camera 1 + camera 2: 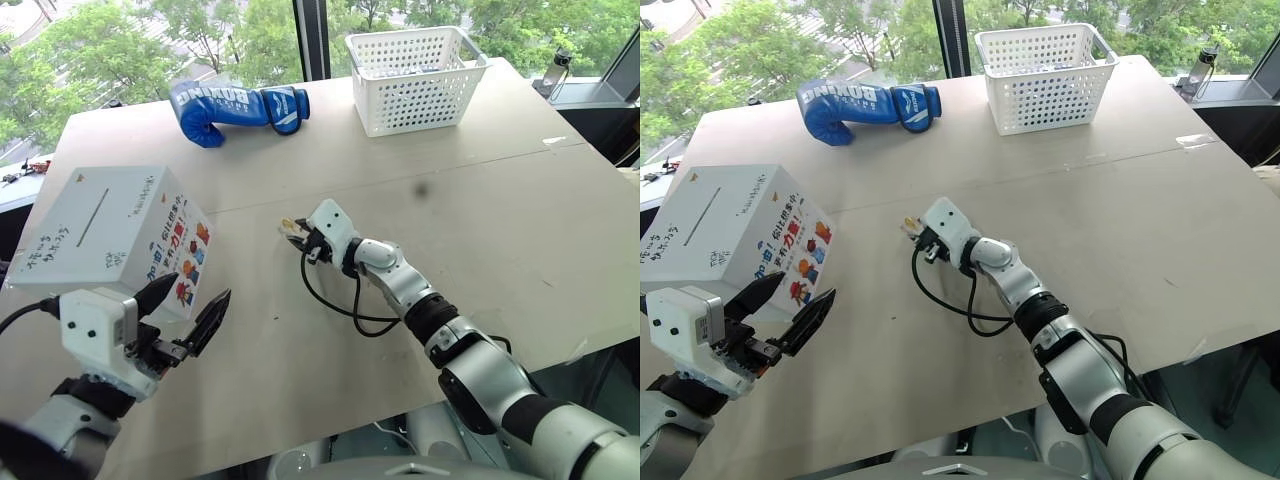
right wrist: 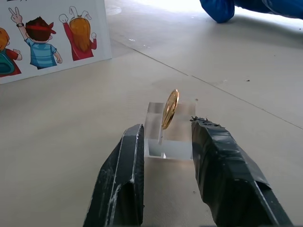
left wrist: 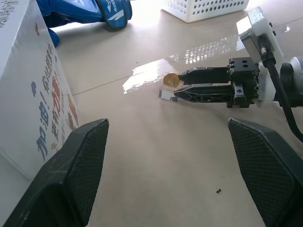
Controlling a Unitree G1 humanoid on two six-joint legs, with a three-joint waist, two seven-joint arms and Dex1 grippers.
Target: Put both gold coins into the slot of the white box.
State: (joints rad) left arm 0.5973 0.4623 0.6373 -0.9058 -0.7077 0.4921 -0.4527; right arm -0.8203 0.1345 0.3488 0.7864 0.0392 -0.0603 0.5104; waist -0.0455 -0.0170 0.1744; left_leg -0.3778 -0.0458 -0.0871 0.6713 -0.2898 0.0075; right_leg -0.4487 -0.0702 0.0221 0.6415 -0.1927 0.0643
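Left pincer (image 1: 190, 312) released; right pincer (image 2: 163, 142) clenched around gold coin's (image 2: 170, 109) clear stand (image 2: 168, 137).

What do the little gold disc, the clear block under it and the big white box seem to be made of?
The gold coin looks like polished metal or metal-coated plastic: it gleams bright yellow along its edge. The clear block holding it looks like acrylic or glass, see-through with glossy edges. The white box looks like matte cardboard, with handwriting and printed cartoon stickers on its sides.

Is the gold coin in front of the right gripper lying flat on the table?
No. In the right wrist view the gold coin stands on edge in a clear stand, just beyond the right gripper fingertips.
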